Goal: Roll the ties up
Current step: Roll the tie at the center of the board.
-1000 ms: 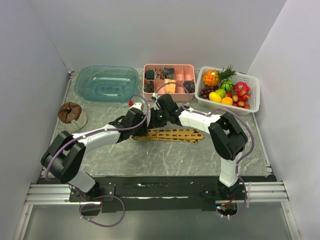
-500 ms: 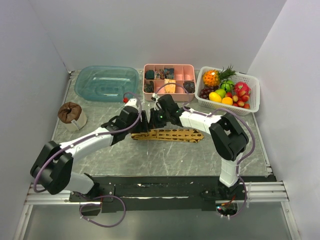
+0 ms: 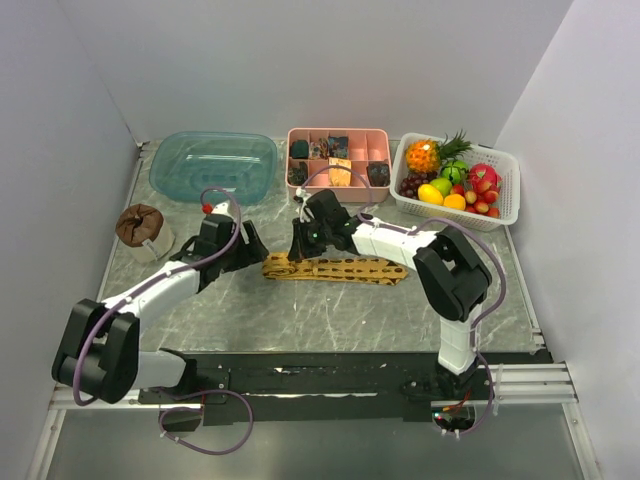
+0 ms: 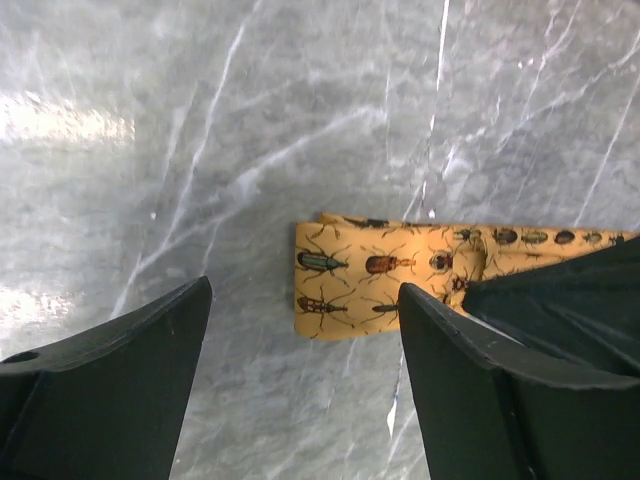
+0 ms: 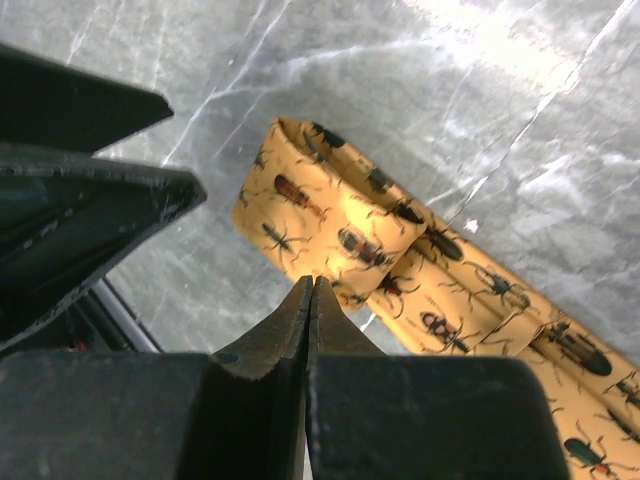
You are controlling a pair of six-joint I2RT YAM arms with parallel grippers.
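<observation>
Progress: early. Yellow insect-print tie (image 3: 335,269) lies flat on the table (image 3: 300,315), with only 1 fold turned over at its left end and the rest unrolled. Right gripper (image 5: 311,285) is pressed together at that fold, nothing visibly pinched. Left gripper (image 4: 302,292) is spread, empty, facing the fold.

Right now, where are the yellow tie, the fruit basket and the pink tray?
beetle-print yellow tie (image 4: 345,285), left wrist view, its folded end.
white fruit basket (image 3: 511,185), top view, its right rim.
pink divided tray (image 3: 338,131), top view, its back rim.
</observation>
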